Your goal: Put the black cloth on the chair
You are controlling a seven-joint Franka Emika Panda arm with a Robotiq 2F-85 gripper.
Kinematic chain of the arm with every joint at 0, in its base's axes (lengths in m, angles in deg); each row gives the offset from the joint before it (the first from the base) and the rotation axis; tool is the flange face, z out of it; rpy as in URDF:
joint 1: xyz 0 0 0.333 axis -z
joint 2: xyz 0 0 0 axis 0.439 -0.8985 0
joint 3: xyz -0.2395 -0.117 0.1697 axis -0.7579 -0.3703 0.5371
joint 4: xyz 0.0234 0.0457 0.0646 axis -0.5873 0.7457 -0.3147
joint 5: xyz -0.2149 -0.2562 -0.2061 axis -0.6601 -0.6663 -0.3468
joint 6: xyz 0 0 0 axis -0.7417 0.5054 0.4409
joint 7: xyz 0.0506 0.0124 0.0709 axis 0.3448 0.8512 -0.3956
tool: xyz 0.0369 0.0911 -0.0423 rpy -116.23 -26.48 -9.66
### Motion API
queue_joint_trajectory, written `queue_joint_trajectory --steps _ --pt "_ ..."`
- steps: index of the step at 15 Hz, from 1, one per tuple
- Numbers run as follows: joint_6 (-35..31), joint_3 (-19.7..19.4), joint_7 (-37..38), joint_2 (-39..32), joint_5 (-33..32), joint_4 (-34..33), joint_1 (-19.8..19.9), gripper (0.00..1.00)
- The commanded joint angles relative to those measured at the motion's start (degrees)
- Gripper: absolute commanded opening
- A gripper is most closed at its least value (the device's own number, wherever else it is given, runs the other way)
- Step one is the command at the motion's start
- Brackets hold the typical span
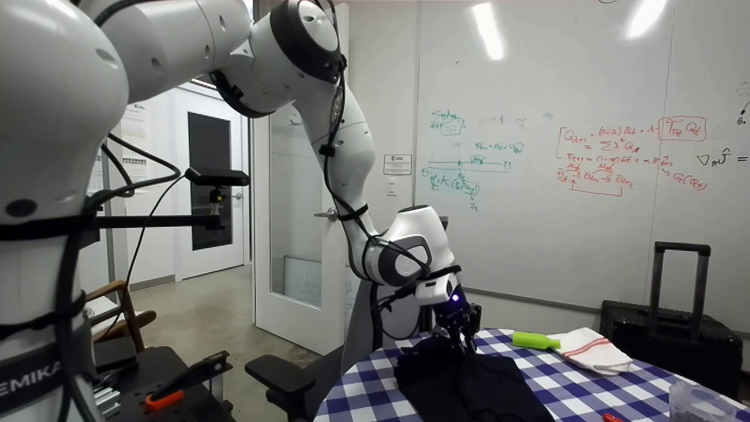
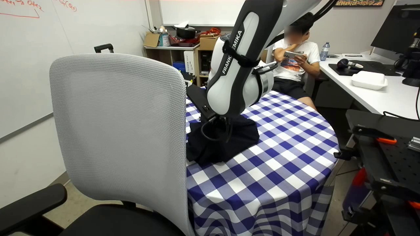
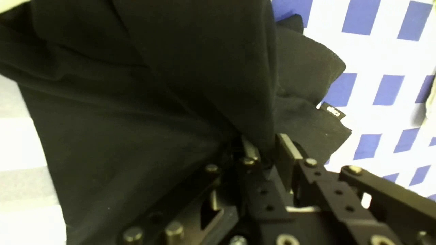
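The black cloth lies crumpled on the checkered table, in both exterior views (image 1: 469, 387) (image 2: 239, 134). It fills much of the wrist view (image 3: 136, 153), where creases run toward my fingertips and a small tag shows at its edge. My gripper (image 1: 463, 340) points down into the cloth. In the wrist view my fingers (image 3: 267, 148) are close together, with a fold of cloth filling the narrow gap between them. The fingertips are partly hidden in an exterior view. The chair (image 2: 118, 124) has a grey mesh back and black seat (image 2: 121, 223); it stands beside the table, its armrest (image 1: 280, 374) visible too.
The table has a blue-and-white checkered cover (image 2: 282, 154). A green bottle (image 1: 534, 340) and a white towel (image 1: 595, 351) lie behind the cloth. A clear container (image 1: 700, 401) stands at the near edge. A person (image 2: 295, 59) sits beyond the table. A black suitcase (image 1: 671, 340) stands by the whiteboard.
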Motion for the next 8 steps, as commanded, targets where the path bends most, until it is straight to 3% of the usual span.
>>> queue_joint_trajectory --steps 1,4,8 --pt "0.4 0.9 0.3 3.7 -1.7 1.4 1.8 0.0" --pt "-0.2 -0.4 0.3 8.0 -1.7 2.3 1.9 0.02" --pt "0.1 -7.6 1.7 13.8 0.4 0.9 -2.2 0.02"
